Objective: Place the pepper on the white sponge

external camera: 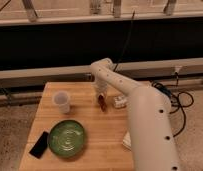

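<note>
My gripper [101, 96], apparently clamped on the upper end of the pepper [102, 103], hangs it above the wooden table [85, 117] just left of the white sponge [120, 101]; light, slim, smooth-skinned, it suits a gentle mid-body pinch.

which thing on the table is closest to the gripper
The pepper, dark red, right at the gripper; the white sponge sits beside it, the cup farther left.

Dark red-brown pepper [102, 102] at tool [101, 96]; whitish sponge [120, 102]; green bowl [67, 138]; black phone [39, 144].
</note>
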You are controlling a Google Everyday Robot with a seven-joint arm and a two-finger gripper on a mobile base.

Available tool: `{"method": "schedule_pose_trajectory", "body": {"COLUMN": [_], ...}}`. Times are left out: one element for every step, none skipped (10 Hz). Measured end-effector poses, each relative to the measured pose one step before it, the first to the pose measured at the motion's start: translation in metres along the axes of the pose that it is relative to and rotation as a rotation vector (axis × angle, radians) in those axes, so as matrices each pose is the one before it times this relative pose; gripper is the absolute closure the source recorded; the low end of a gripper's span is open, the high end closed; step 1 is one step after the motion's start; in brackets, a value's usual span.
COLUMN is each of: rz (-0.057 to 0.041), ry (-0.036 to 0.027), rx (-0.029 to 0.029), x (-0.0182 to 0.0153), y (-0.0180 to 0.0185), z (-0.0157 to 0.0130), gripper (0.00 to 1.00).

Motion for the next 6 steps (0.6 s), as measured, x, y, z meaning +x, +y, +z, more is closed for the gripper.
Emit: {"method": "schedule_pose_trajectory", "body": {"rz": [-0.00512,0.00979,0.00742,0.01222,0.0035,-0.00029], "ry": [0.00033,0.00033,0.0005,0.00079,0.00006,0.00172], "rx": [0.00581,-0.00038,-0.00138,-0.0021,0.00103,0.00113], "x": [-0.00179,-0.00125,-0.00334,-0.00847,-0.0099,-0.00197], "y": [-0.00043,0.0017,0.00378,0.00474,0.0015,0.00103], "z": [-0.00306,-0.00087,0.00012,-0.00439,-0.00486,-0.00136], "gripper": [1.0,1.0,1.0,1.0,1.0,1.0]}}
